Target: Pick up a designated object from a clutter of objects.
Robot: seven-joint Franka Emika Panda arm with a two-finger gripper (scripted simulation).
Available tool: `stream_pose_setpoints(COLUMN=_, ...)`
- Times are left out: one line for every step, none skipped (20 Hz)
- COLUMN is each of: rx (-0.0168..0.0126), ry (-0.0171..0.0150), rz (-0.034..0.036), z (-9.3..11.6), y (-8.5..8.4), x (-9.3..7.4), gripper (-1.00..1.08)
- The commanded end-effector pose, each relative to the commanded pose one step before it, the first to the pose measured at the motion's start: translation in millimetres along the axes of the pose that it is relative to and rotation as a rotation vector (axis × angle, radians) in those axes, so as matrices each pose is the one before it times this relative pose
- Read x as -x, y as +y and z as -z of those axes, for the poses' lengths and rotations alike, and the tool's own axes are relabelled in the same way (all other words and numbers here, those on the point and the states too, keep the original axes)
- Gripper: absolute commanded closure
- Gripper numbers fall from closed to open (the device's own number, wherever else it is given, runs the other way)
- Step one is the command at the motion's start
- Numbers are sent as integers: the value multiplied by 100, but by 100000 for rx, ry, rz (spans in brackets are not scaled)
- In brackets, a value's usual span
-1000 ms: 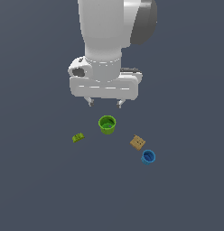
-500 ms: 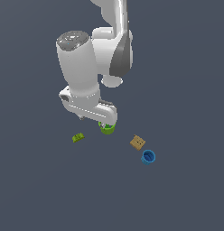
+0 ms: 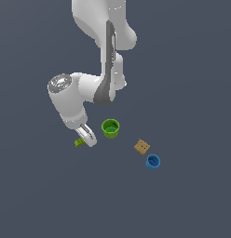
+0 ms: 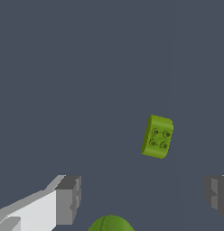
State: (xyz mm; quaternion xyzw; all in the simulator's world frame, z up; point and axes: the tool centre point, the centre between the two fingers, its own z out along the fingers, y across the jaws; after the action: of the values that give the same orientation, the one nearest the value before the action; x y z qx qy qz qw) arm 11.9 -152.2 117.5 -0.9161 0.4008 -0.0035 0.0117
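The olive-green block [image 3: 79,142] lies flat on the grey floor at centre left of the exterior view, with four studs on its top showing in the wrist view [image 4: 157,136]. The gripper [image 3: 88,137] hangs right beside it, fingers spread wide and holding nothing. Just to the right sits the green round cup [image 3: 110,128]. Further right and lower are the tan cube [image 3: 142,147] and the blue round cup [image 3: 152,161], close together.

No readable text, labels or numbers anywhere.
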Motion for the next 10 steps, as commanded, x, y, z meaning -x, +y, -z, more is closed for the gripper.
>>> stream_pose_setpoints(rx=641, ry=156, rz=-7906, z=-1890, y=1493, x=-576, gripper=-92)
stream_pose_setpoints(rx=269, ry=39, rz=-2525, z=-619, y=500, x=-201, gripper=-92)
stream_pose_setpoints(rx=255, ry=48, rz=-2283, z=-558, y=455, x=-187, gripper=-92)
stream_pose_setpoints(rx=237, ry=55, rz=-2042, z=-498, y=409, x=-171, gripper=-92)
stream_pose_setpoints(rx=216, ry=57, rz=-1800, z=-438, y=362, x=-154, gripper=-92)
stream_pose_setpoints(rx=193, ry=56, rz=-1559, z=-379, y=315, x=-136, gripper=-92)
stream_pose_setpoints(rx=167, ry=53, rz=-1319, z=-320, y=267, x=-117, gripper=-92)
stream_pose_setpoints(rx=139, ry=47, rz=-1080, z=-262, y=219, x=-97, gripper=-92)
stream_pose_setpoints(rx=110, ry=38, rz=-838, z=-203, y=170, x=-76, gripper=-92)
stream_pose_setpoints(rx=79, ry=29, rz=-600, z=-145, y=122, x=-55, gripper=-92)
